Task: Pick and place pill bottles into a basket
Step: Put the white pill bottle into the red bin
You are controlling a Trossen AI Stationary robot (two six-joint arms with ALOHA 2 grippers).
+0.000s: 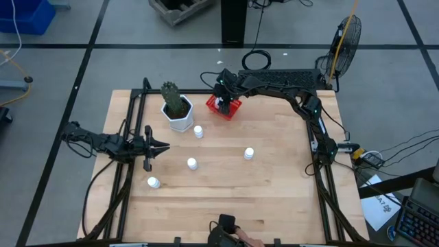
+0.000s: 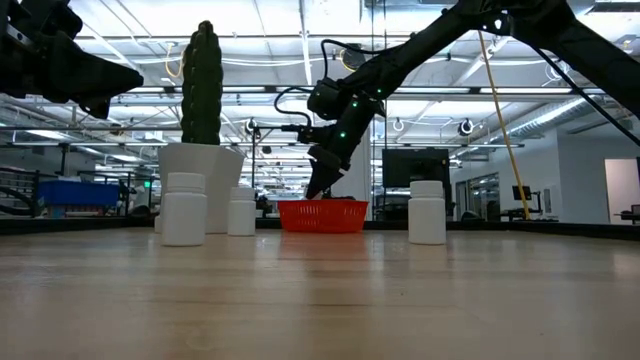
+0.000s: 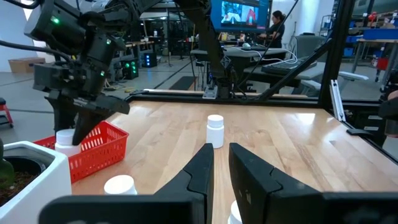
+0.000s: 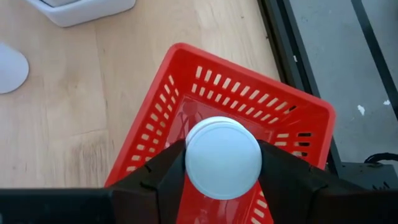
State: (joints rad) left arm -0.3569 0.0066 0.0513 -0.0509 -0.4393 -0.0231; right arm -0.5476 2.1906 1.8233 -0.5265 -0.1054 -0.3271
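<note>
Held bottle: a small white cylindrical pill bottle with a white cap sits clamped between the right gripper's dark fingers, partly inside the small bright red square plastic basket with meshed sides; only the cap shows in the right wrist view, the body hidden below it.
Basket: at the far side of the table, just right of the white hexagonal pot holding a green cactus; in the high view the gripper covers much of it.
Loose bottles: four white pill bottles stand upright on the table, one just beside the pot, one right of centre, one near the middle, one nearest the left gripper; all well apart from the basket.
Right gripper: arm stretched across the far edge from the right, wrist bent down over the basket, fingers closed on the bottle.
Left gripper: waits raised at the left side, pointing right, fingers a narrow gap apart and empty.
Surface: pale wooden tabletop in a black frame.
Room: grey floor, a fan, ceiling lights, screens and a person far behind.
</note>
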